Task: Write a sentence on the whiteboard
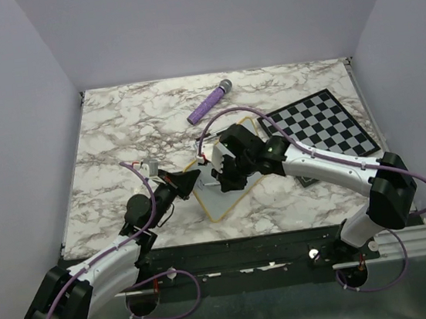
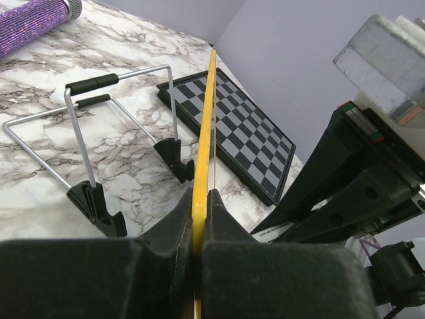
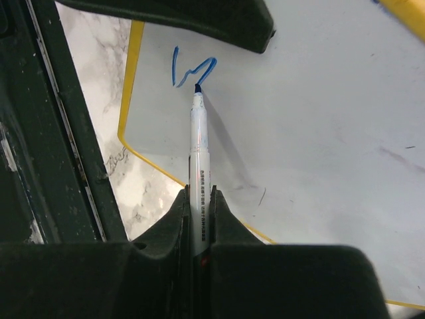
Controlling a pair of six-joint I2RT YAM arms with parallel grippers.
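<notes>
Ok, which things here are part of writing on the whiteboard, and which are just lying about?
In use: whiteboard, marker, blue strokes, left gripper clamped on its frame, right gripper holding the marker.
Lying about: chessboard, purple microphone, wire stand.

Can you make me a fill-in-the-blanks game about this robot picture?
The right gripper holds a ____.
The writing on the whiteboard is ____.
The left gripper grips the whiteboard's ____ frame.
The microphone is ____.
Answers: marker, blue, yellow, purple.
</notes>
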